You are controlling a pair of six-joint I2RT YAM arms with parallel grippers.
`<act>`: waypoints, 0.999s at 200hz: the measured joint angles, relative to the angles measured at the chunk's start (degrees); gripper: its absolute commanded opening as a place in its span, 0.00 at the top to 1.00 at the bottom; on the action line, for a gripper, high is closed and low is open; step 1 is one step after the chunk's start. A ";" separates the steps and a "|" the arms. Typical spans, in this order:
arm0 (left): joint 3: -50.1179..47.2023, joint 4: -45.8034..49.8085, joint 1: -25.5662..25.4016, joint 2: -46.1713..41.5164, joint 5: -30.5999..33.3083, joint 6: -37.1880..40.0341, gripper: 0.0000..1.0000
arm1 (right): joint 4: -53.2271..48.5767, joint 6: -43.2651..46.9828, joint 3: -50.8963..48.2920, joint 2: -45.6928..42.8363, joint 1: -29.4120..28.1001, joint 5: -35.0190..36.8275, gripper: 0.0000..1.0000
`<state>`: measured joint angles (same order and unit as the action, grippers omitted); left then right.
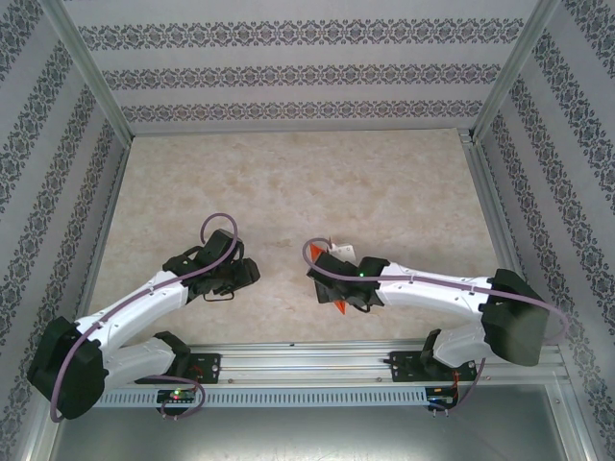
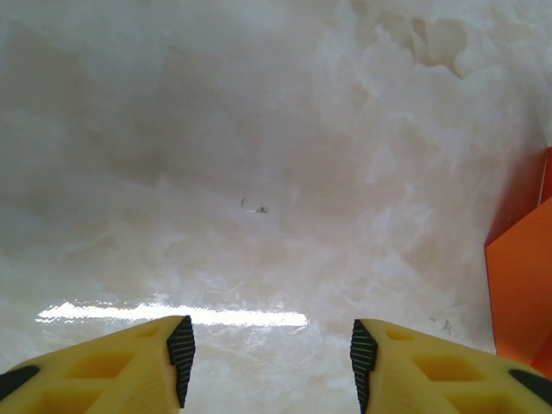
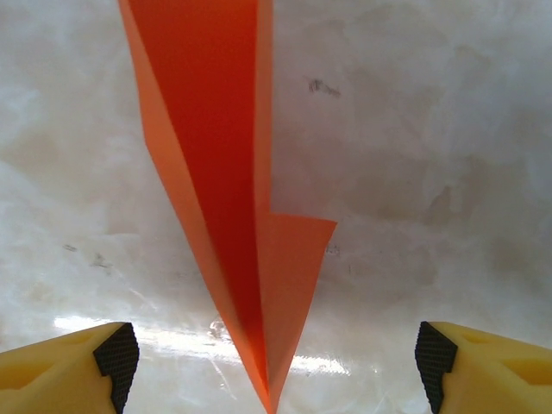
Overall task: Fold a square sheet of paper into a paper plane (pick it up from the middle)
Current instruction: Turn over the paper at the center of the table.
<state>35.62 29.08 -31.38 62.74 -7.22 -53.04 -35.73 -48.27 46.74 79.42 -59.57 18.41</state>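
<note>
Orange-red paper plane (image 3: 228, 172), a slim folded dart, lies on the pale marbled table (image 3: 431, 129) between the wide-open empty jaws of the right claw (image 3: 276, 362), long axis straight ahead, tip nearest; the left claw (image 2: 272, 358), also released, is farther.

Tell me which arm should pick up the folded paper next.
Probably right. The right gripper stands open over the paper plane, which runs between its jaws. The left gripper is over bare table, the paper at its view's right edge.
</note>
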 measured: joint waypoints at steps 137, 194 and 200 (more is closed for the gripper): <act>0.00 0.07 0.00 0.07 -0.02 0.00 0.45 | 5.11 2.12 3.17 10.73 2.10 -1.03 0.87; 0.00 2.05 0.00 -3.06 3.69 -0.35 0.45 | -7.80 1.77 17.29 17.49 1.53 6.82 0.89; 0.00 2.56 0.00 -4.02 4.55 -0.50 0.45 | -9.05 1.73 19.02 19.21 1.29 7.45 0.89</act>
<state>35.62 31.64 -31.38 58.72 -2.68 -53.54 -44.77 -46.54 65.76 98.63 -58.28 25.87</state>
